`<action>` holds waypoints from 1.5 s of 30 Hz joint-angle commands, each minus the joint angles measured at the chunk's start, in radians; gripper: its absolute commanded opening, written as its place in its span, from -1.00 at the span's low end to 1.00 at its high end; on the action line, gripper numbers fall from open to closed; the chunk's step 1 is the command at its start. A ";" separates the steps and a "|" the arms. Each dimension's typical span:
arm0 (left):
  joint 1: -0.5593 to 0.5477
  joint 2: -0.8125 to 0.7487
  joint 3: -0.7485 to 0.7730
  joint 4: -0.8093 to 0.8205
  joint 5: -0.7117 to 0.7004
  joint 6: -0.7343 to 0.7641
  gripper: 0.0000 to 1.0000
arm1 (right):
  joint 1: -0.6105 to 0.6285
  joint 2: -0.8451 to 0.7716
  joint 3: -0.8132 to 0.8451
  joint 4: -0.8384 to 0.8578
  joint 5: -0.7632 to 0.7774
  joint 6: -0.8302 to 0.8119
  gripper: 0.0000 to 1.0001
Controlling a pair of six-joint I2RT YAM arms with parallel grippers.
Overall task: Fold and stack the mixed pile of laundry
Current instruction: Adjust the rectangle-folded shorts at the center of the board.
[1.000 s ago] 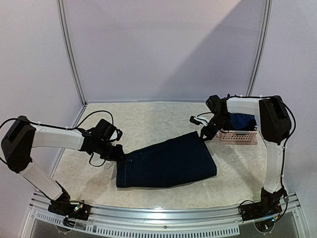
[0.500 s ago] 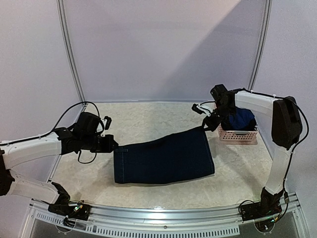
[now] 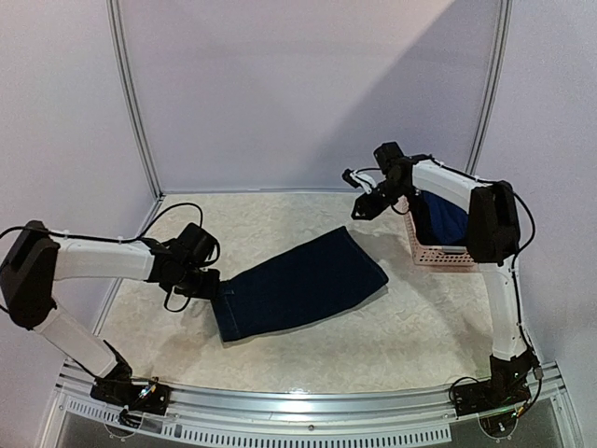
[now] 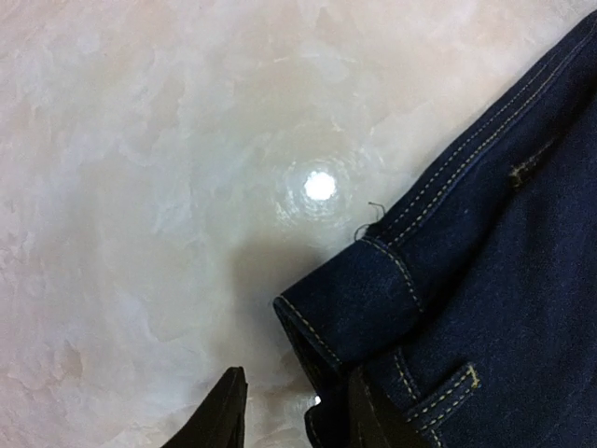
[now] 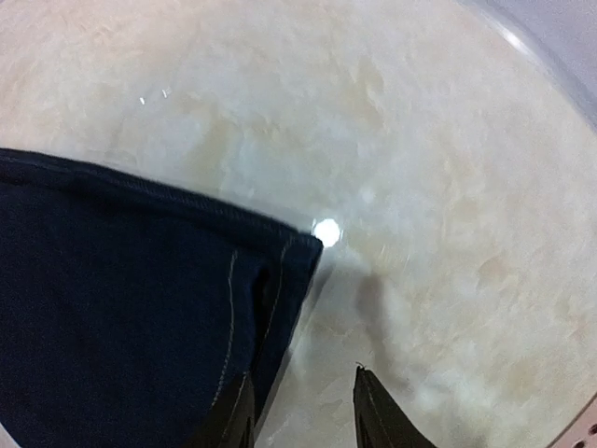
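Observation:
A dark navy denim piece (image 3: 303, 285) lies folded flat and slanted across the middle of the table. My left gripper (image 3: 213, 285) sits at its far-left waistband corner (image 4: 373, 289), low over the table. It is open, with one fingertip (image 4: 368, 411) against the denim edge and the other (image 4: 219, 415) over bare table. My right gripper (image 3: 359, 210) hangs above and beyond the far-right hem corner (image 5: 298, 247), open with nothing between its fingers (image 5: 378, 415). Another navy garment (image 3: 443, 217) fills the basket. No striped piece shows.
A small pink perforated basket (image 3: 438, 259) stands at the right edge of the table, just behind the right arm. Metal frame posts (image 3: 131, 103) rise at the back corners. Pale marbled tabletop (image 3: 280, 219) surrounds the denim.
Both grippers were shut on the denim's ends and holding it stretched; both have opened and let go. The denim now lies slack on the table. My right gripper has lifted up and back.

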 commanded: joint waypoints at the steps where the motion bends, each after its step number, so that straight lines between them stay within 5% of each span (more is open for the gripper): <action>1: -0.053 -0.025 0.076 -0.040 -0.155 0.012 -0.15 | -0.008 -0.072 -0.114 -0.013 0.020 0.053 -0.19; 8: -0.124 -0.126 0.123 -0.133 -0.235 0.008 -0.03 | -0.008 -0.408 -0.438 0.016 -0.033 0.066 -0.10; 17: -0.300 -0.135 0.203 -0.255 -0.076 0.252 -0.05 | -0.009 -0.664 -0.778 0.132 -0.073 0.023 -0.08; 26: -0.422 -0.030 0.233 -0.399 -0.005 0.282 -0.06 | -0.006 -0.609 -0.777 0.073 -0.161 -0.035 -0.19; 31: -0.423 0.050 0.188 -0.328 -0.116 0.227 -0.06 | 0.013 -0.582 -0.787 0.097 -0.152 -0.013 -0.39; 45: -0.427 0.192 0.101 -0.169 -0.044 0.145 -0.08 | 0.101 -0.406 -0.743 0.055 0.058 -0.055 -0.62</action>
